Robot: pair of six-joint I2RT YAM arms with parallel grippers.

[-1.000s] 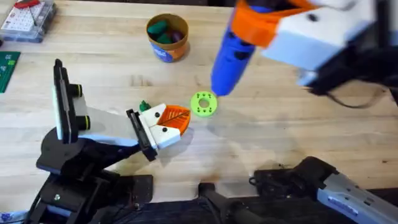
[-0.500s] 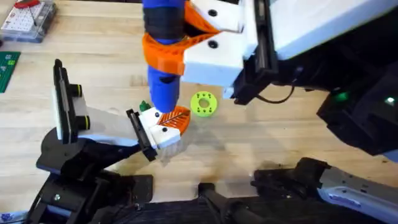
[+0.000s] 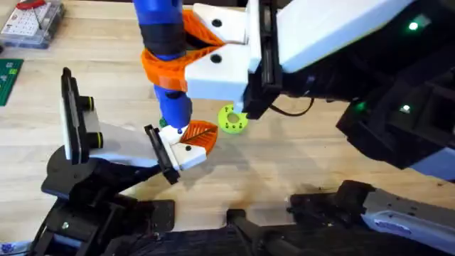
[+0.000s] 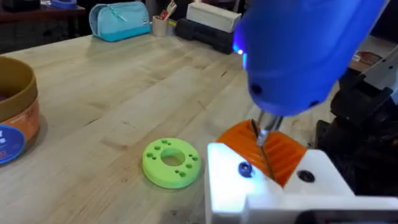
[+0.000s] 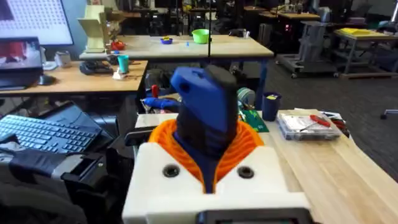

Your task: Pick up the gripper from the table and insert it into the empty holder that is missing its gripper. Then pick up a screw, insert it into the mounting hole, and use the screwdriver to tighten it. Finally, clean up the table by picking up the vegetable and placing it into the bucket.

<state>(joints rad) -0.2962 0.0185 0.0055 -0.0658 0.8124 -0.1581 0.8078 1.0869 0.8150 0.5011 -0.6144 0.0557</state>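
Holding the screwdriver (image 3: 165,57) clenched in our right gripper (image 3: 186,62), we had its thin metal tip over the gripper (image 4: 267,168), which sat in the holder (image 3: 106,142) at the table's (image 3: 298,156) near left. We judged that tightening needed the tip seated squarely in the screw (image 4: 245,169), with light, upright pressure. Our left gripper's state we could not tell.

A green ring (image 3: 232,119) lies near the orange-and-white gripper.

No lettering on the bucket (image 3: 190,69) or elsewhere can be read.
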